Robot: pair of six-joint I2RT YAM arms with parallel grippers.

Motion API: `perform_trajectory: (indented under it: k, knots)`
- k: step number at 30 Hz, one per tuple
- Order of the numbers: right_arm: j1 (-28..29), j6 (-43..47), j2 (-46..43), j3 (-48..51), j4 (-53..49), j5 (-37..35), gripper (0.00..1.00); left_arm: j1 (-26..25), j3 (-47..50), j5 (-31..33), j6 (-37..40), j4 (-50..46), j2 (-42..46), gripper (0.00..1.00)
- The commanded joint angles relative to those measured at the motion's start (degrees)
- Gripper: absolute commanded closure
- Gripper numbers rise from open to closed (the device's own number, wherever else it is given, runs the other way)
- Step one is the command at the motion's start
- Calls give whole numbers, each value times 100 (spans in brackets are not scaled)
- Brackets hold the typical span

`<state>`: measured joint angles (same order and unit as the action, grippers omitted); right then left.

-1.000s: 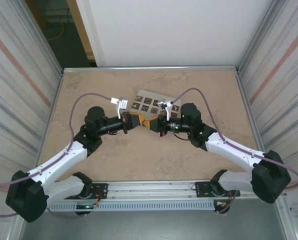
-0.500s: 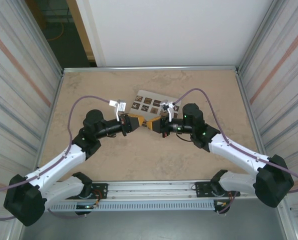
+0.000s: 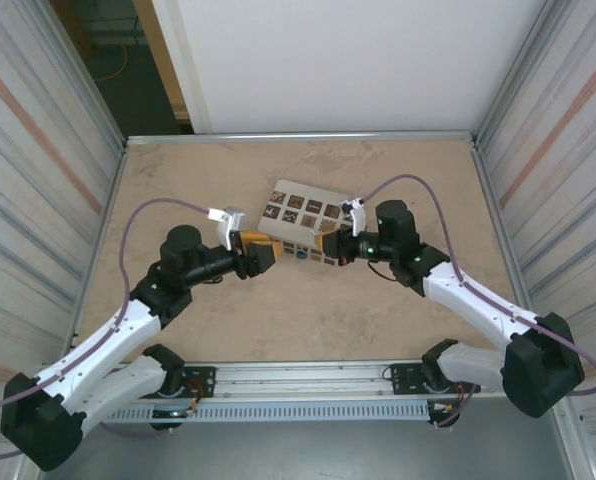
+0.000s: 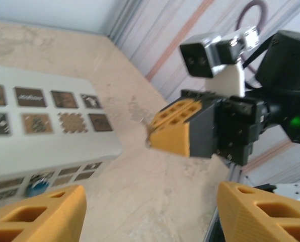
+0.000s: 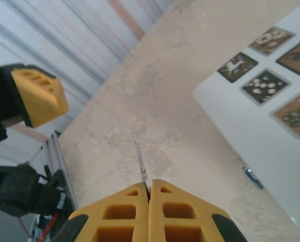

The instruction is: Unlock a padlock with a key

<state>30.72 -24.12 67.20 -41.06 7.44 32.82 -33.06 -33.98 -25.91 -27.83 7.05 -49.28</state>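
The small blue padlock is on the near side of the white box. It also shows in the left wrist view as the padlock and at the right edge of the right wrist view as the padlock. My left gripper stands open just left of it, with bare table between its yellow fingers. My right gripper is shut on the key, a thin metal sliver sticking out forward. That right gripper hangs above the table, apart from the padlock.
The white box carries dark patterned squares on its top and side. Metal walls close in the table on the left and right, and a rail runs along the near edge. Purple cables arc over both arms.
My left gripper has opened and drawn back to the left. The padlock now shows on the near side of the box. My right gripper has shifted right, still shut on the key.
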Motion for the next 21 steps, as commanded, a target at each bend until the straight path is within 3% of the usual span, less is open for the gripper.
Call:
perform_trajectory:
  k: [1, 9, 21]
  knots:
    - [-265, -383, 290, 264, 550, 312, 100, 19, 297, 506, 397, -575, 105, 26]
    - [-812, -917, 1213, 361, 1590, 859, 100, 14, 790, 509, 511, -156, -481, 20]
    - [-1019, -456, 2074, -174, 1057, 726, 100, 10, 751, 487, 413, 1202, -1822, 19]
